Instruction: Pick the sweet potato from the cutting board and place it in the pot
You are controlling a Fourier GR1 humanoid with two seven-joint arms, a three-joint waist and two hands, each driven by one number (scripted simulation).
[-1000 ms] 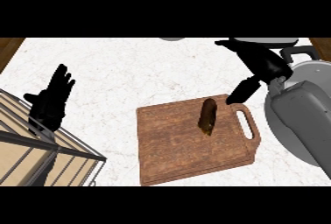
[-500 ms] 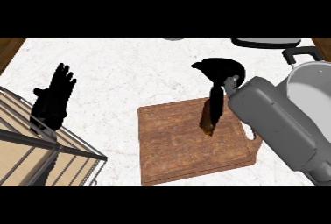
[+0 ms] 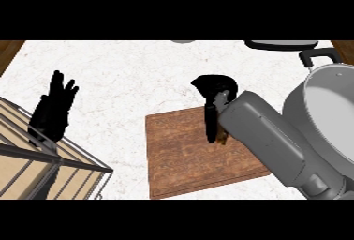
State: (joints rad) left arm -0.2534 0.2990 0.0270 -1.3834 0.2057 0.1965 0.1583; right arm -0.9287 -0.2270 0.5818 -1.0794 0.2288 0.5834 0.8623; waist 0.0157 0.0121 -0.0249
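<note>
The white, faintly veined marble counter [image 3: 138, 75] is being taken up at 3 o'clock by the large grey metal pot [image 3: 332, 112], smooth and round-walled, with its black handle pointing toward 12 o'clock. Next in size, the brown, coarse-grained wooden cutting board [image 3: 194, 159] is lying near the centre, tilted slightly, just beside the pot. A slatted wooden crate with a dark wire frame [image 3: 41, 164] is being shown at 8 o'clock. The right hand [image 3: 216, 89] is being held over the board's upper right corner at the end of its grey forearm, and its fingers [image 3: 211, 126] are being pointed down toward 6 o'clock, still straight and not closed, just left of the sweet potato [image 3: 221, 137]; whether contact is being made cannot quite be told, since the forearm is hiding most of it. Only a small brown sliver of the sweet potato is being seen, lying on the board with its long axis apparently running from 12 to 6 o'clock, just right of the fingers. The left hand [image 3: 52, 110] is resting open at 9 o'clock, fingers up, well apart from the board.
</note>
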